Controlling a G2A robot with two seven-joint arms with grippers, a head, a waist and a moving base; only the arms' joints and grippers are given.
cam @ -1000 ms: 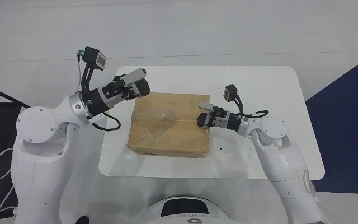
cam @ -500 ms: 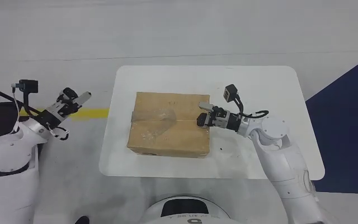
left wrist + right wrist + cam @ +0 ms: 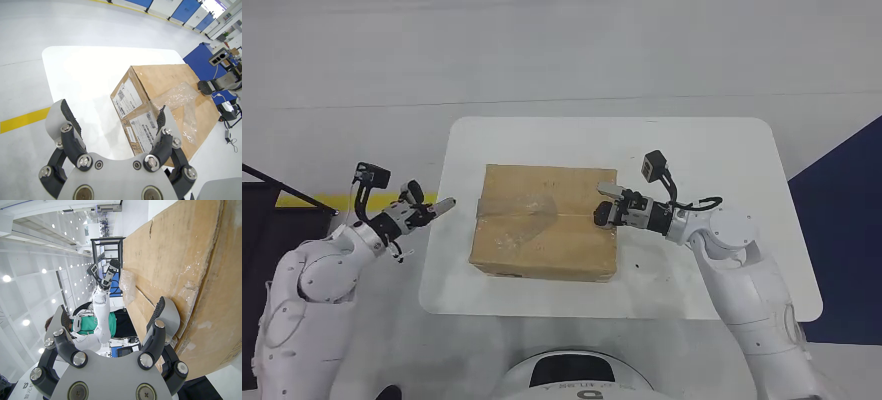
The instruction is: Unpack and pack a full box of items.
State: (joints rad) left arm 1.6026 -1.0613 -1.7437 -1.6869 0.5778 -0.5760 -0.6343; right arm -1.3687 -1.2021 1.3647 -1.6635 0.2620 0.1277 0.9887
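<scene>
- One cardboard box (image 3: 547,225) sits closed on one white table (image 3: 712,150), in front of the fingertips of both grippers.
- Two grippers are present.
- Left gripper (image 3: 432,206): fingers spread apart, nothing between them. It hangs off the table edge. The box end lies ahead of its fingertips, near but apart from them.
- Right gripper (image 3: 604,200): fingers spread apart, clamped on nothing. It is at the opposite end of the box, over the top edge. One fingertip (image 3: 160,306) lies against the box top at the end of the centre seam; the other finger is off the cardboard.
- One strip of crumpled clear tape (image 3: 181,98) lies on the box top along the seam, between the two grippers.
- Two large white labels (image 3: 126,98) are on the box end facing the left gripper.
</scene>
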